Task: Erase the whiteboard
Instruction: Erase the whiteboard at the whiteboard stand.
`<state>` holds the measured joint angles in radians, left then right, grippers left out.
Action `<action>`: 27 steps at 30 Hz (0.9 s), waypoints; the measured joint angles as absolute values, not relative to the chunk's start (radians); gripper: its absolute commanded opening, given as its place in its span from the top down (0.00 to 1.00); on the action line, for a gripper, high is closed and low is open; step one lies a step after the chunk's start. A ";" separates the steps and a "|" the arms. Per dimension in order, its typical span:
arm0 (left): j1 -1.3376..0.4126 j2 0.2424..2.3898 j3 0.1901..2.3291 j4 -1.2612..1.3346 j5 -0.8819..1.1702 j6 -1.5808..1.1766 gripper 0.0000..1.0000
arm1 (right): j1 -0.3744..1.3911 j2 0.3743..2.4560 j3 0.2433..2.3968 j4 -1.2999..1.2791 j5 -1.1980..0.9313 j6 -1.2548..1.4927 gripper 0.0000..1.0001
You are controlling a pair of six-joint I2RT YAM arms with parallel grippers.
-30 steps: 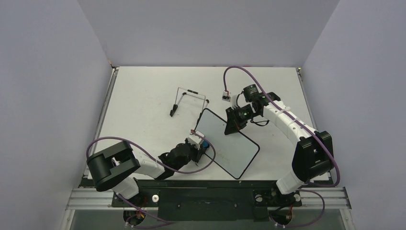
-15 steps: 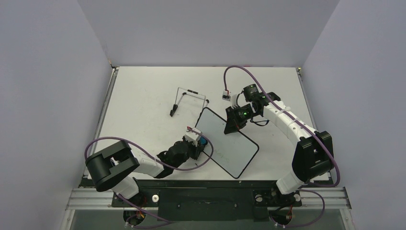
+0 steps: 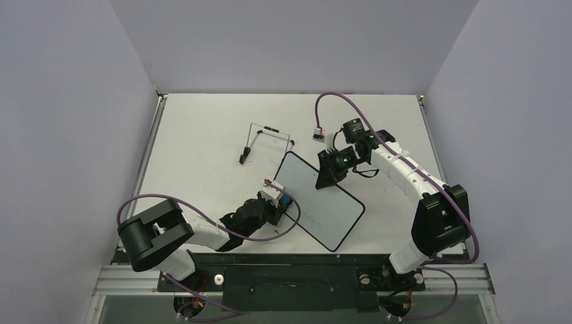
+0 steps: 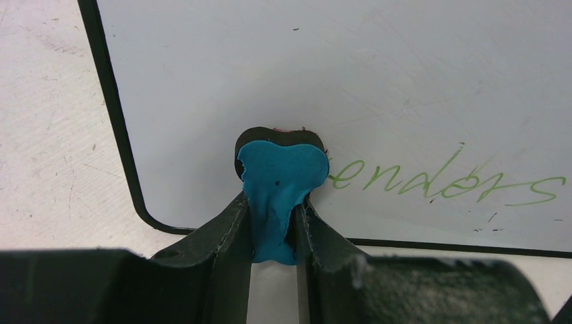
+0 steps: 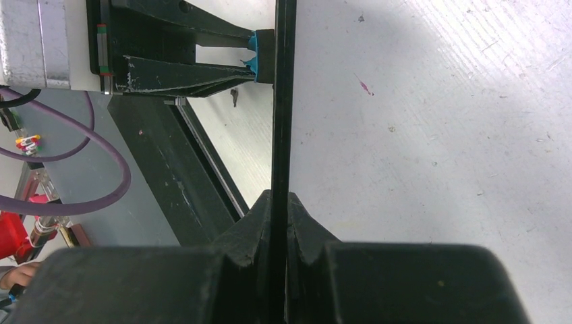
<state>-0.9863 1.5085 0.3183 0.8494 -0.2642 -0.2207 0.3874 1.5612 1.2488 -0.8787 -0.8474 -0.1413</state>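
Observation:
The whiteboard (image 3: 322,201), white with a thin black frame, is held tilted over the table. In the left wrist view the whiteboard (image 4: 337,88) carries green handwriting (image 4: 445,182) at the lower right. My left gripper (image 3: 282,202) is shut on the small blue eraser (image 4: 280,185), whose dark pad is pressed on the board beside the start of the writing. My right gripper (image 3: 326,177) is shut on the whiteboard's far edge, seen edge-on as a black line (image 5: 282,101) between its fingers (image 5: 307,233). The eraser (image 5: 255,50) also shows in the right wrist view.
A thin black wire stand (image 3: 264,140) lies on the table beyond the board. Grey walls enclose the table on three sides. The metal rail (image 3: 290,273) runs along the near edge by the arm bases.
My left gripper with the eraser has moved slightly left and up along the board's near-left part. The right gripper and the board have stayed put.

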 measured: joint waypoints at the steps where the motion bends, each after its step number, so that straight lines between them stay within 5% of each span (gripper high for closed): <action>1: -0.986 1.505 0.318 0.849 -0.263 -0.216 1.00 | 0.387 1.561 1.249 -0.879 -0.849 -0.142 1.00; 27: -0.997 1.493 0.316 0.867 -0.210 -0.160 1.00 | 0.388 1.557 1.245 -0.887 -0.855 -0.152 1.00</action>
